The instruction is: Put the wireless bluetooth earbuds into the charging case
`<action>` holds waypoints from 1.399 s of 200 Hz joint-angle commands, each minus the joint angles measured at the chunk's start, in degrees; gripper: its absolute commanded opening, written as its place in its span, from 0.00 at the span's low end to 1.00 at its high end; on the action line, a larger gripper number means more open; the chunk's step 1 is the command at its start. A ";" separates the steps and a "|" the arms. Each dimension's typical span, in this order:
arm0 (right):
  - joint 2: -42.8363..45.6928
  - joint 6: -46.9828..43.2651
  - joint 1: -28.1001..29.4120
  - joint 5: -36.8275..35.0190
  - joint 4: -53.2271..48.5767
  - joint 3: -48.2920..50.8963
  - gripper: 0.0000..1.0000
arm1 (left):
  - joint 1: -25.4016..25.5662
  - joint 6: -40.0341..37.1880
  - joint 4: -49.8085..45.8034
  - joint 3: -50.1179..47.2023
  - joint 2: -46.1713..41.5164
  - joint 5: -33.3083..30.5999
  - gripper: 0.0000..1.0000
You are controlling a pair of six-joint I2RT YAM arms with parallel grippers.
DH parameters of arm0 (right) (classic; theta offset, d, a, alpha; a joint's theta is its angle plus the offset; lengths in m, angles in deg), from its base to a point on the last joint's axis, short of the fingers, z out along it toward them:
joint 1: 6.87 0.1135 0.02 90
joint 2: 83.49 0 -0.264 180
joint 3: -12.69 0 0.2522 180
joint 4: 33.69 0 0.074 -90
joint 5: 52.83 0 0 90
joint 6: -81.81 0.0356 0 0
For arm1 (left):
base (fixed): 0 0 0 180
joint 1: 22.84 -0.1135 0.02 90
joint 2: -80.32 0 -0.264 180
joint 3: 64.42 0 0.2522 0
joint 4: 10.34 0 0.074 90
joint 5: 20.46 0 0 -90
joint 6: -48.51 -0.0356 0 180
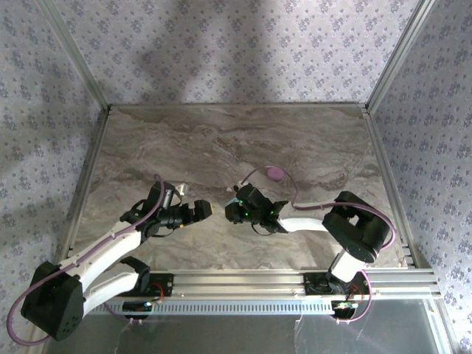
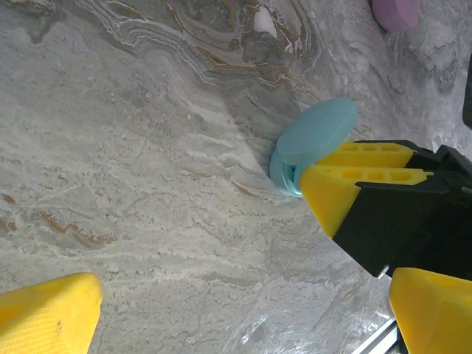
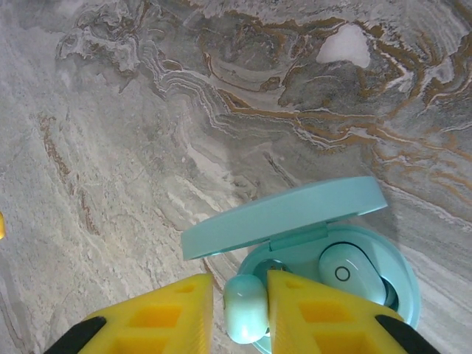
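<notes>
The light-blue charging case lies on the marble table with its lid raised. One light-blue earbud sits in the case's right socket. A second light-blue earbud rests at the rim over the left socket, between the fingers of my right gripper. That earbud leans on the right finger, and a narrow gap separates it from the left finger, so the jaws stand slightly open. My left gripper is wide open just left of the case, holding nothing.
A closed pink oval case lies a little behind the right gripper, with that arm's cable looping past it. The left gripper faces the right one at close range. Metal frame rails border the table.
</notes>
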 commanded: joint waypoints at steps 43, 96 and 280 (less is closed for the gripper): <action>3.79 0.49 0.43 -3.48 -4.44 0.67 0.30 | -0.49 -0.87 -1.06 1.68 -0.99 -0.12 1.00; 6.94 0.32 0.59 -4.09 -5.94 0.75 0.30 | -0.47 -0.82 -1.41 1.77 -1.25 0.14 1.00; 53.30 7.17 -9.78 0.49 -29.27 15.99 0.60 | 9.59 -4.74 -6.64 17.56 6.74 -3.90 1.00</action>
